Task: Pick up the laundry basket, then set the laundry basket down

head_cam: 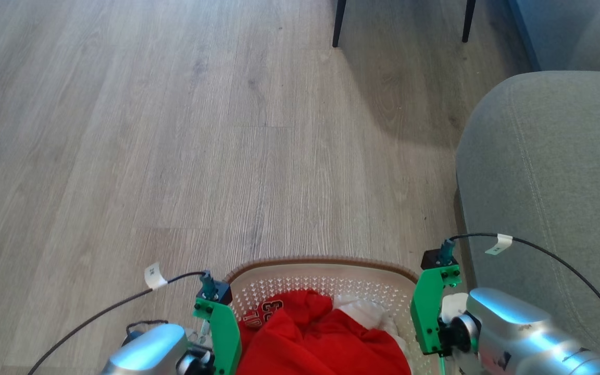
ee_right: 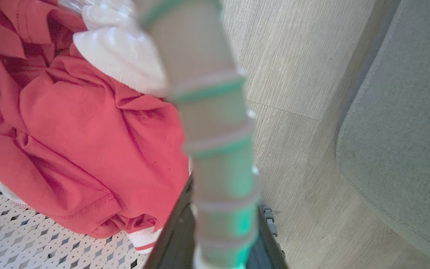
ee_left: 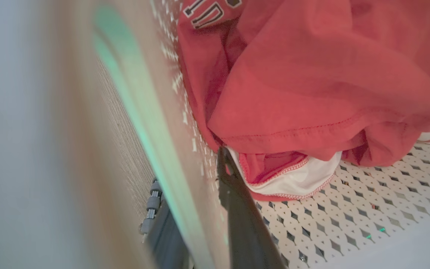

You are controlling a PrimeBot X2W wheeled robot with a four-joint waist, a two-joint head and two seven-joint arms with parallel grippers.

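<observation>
Laundry basket (head_cam: 326, 285) gripped at both sides, left pincer (ee_left: 187, 175) and right pincer (ee_right: 224, 209) each pinching its rim

We see wood floor (head_cam: 175, 130) | grey sofa (head_cam: 550, 182) at right | two dark legs (head_cam: 337, 23) at top, well apart | red shirt (head_cam: 326, 338), white cloth (head_cam: 360, 306) touching it

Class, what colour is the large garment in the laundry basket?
The garment in the laundry basket is red; it shows best in the left wrist view.
</observation>
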